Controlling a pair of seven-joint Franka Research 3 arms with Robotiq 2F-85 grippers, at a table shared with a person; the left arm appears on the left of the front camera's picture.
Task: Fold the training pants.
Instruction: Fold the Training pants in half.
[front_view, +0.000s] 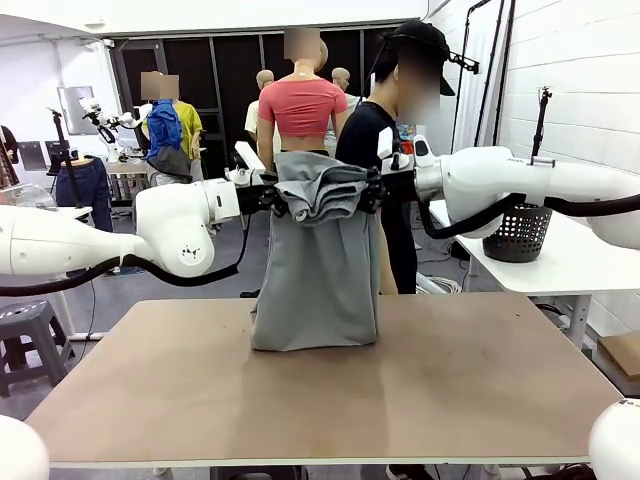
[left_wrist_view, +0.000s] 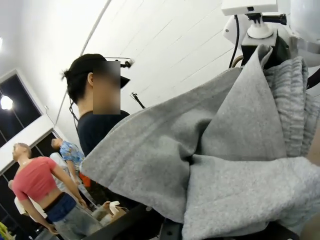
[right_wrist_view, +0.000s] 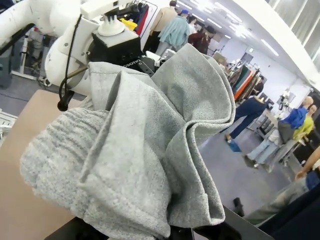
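Both the left gripper (front_view: 272, 197) and right gripper (front_view: 372, 192) pinch the soft, limp light grey fabric training pants (front_view: 318, 285) seemingly near the bunched waistband, hem brushing the brown table top.

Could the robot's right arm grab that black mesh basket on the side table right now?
Probably not: the right gripper is shut on the training pants, held up jointly with the left gripper. The black mesh basket stands behind that arm's elbow.
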